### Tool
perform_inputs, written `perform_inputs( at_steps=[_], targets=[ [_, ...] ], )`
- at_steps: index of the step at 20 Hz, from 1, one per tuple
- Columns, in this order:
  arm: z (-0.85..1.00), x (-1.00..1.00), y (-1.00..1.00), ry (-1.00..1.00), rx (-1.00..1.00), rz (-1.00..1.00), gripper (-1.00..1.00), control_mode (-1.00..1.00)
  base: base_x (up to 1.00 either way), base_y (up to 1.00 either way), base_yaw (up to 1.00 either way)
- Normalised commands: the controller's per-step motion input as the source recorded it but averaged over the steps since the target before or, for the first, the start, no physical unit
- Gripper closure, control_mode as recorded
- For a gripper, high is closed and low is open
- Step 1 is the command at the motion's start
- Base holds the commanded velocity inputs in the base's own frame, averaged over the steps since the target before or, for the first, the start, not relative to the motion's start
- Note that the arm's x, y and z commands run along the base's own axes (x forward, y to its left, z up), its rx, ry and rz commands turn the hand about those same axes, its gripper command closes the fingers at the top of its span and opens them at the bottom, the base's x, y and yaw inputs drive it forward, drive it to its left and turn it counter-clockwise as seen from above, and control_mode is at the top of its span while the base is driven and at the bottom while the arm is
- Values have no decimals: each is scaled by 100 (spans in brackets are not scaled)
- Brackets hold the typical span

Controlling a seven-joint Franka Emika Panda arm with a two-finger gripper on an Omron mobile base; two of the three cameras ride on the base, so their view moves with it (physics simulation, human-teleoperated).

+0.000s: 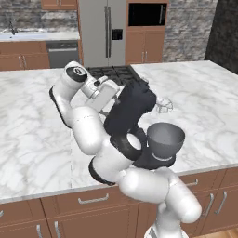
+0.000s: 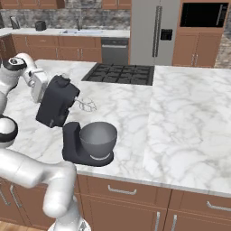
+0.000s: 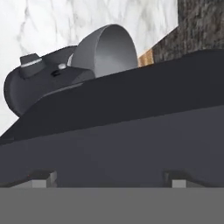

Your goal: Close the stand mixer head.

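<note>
Pushing time | stand mixer head [image 1: 132, 108] is tipped up on the counter, over its bowl [image 1: 165, 138] | gripper [image 1: 108, 91] sits behind its top to press down | jaws spread wide, holding nothing

Arm [image 1: 93, 135]: glossy white rounded link shells, thick tubular segments | Joints: dark black bands between links, round dark cap with pale centre mark at upper joint | Hand: boxy white-grey block | Gripper [image 3: 109, 180]: two small dark finger tips with pale grey square faces | Cables, screws: none discernible
</note>
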Motion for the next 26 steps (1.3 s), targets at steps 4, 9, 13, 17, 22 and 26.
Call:
perform_inputs(
  at_steps=[4,9,13,17,22,26],
  targets=[
    [1,-54,-100,0,7,-9,-100,-100,0,0,0],
    [0,-68,-100,0,22,-1,-100,-100,0,0,0],
    [2,-91,-100,-4,31,0,-100,-100,0,0,0],
    [10,-99,-74,-12,30,0,-100,-100,0,0,0],
    [2,-89,-56,-12,29,0,-100,-100,0,0,0],
    [0,-71,-19,-9,23,0,-100,-100,0,0,0]
  ],
)
